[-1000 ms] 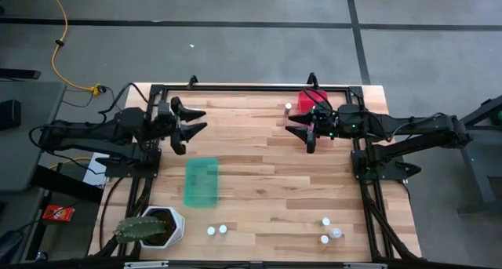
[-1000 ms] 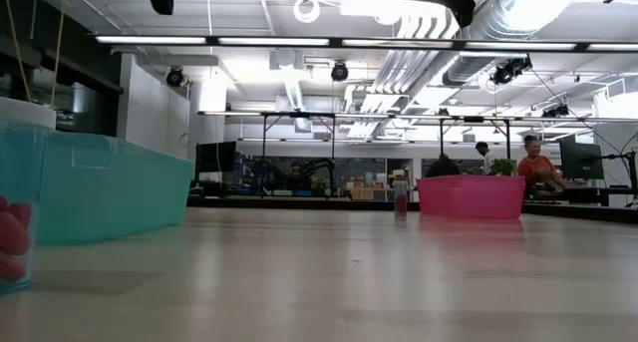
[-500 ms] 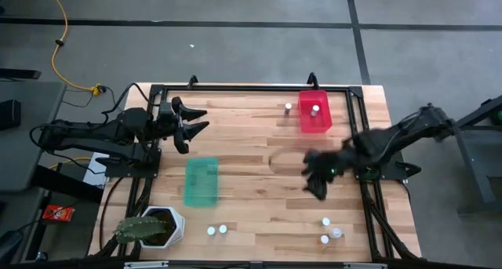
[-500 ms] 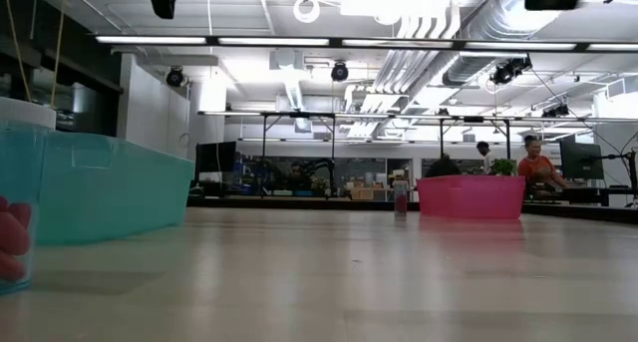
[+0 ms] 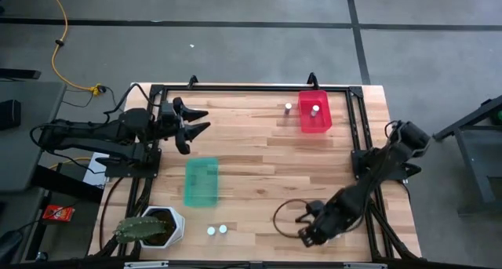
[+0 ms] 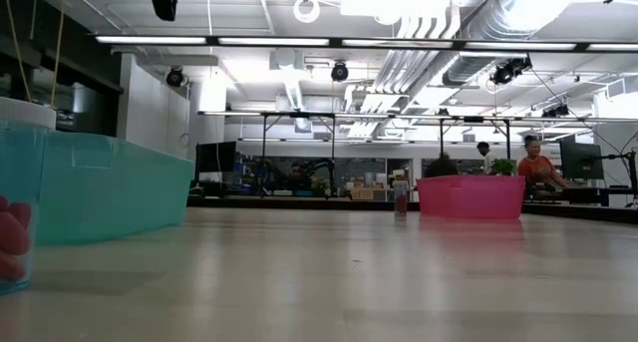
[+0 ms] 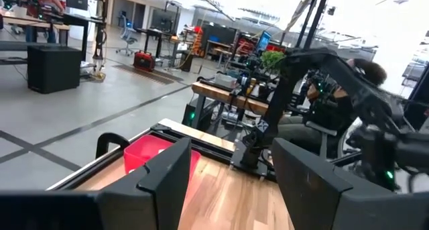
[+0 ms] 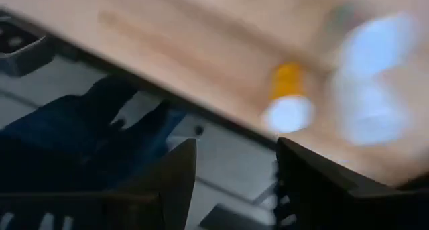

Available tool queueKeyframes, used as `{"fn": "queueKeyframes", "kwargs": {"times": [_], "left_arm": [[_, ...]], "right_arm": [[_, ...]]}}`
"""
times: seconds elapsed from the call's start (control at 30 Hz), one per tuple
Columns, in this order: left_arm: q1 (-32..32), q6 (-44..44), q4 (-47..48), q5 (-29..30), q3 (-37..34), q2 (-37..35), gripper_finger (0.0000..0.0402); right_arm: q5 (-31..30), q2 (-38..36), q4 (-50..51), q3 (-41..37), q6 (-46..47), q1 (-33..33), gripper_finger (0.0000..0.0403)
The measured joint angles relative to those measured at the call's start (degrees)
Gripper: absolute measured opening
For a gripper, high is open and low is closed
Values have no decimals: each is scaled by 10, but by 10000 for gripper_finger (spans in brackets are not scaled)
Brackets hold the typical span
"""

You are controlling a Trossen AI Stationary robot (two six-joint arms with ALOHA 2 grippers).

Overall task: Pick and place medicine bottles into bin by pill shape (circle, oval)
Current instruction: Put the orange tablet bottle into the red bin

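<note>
My left gripper hangs open and empty over the far left of the table; its fingers also show in the left wrist view. My right gripper is open and low over the near right of the table, touching nothing. Its wrist view shows a blurred white-capped bottle with yellow contents just ahead. Two bottles stand near the front edge. One bottle stands in the red bin, and another stands just left of it. The right arm hides the near-right bottles from above.
A teal bin lies left of centre. A white hexagonal pot with a cactus stands at the near left corner. A black frame runs around the table. In the low view, people show far behind the pink bin.
My right gripper has swung from beside the red bin at the far right toward the table's near edge and has come down over the near-right bottles, covering them in the high view. It has left the low view.
</note>
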State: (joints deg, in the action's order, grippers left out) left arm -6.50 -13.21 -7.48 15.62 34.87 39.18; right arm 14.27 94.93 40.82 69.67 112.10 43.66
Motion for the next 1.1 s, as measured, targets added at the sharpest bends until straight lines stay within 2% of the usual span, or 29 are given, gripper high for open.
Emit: {"fn": "queueKeyframes", "kwargs": {"times": [0.1,0.23,0.37,0.77,1.1], "left_arm": [[0,4,1,0,0,3,200],[0,4,-1,0,0,6,200],[0,4,-2,0,0,8,200],[0,4,0,0,0,12,200],[0,4,-1,0,0,12,200]], "right_arm": [[14,26,-8,7,24,9,200],[23,48,75,40,14,11,200],[5,59,133,74,10,11,200],[4,109,153,78,-7,13,200],[8,120,158,78,-16,14,200]]}}
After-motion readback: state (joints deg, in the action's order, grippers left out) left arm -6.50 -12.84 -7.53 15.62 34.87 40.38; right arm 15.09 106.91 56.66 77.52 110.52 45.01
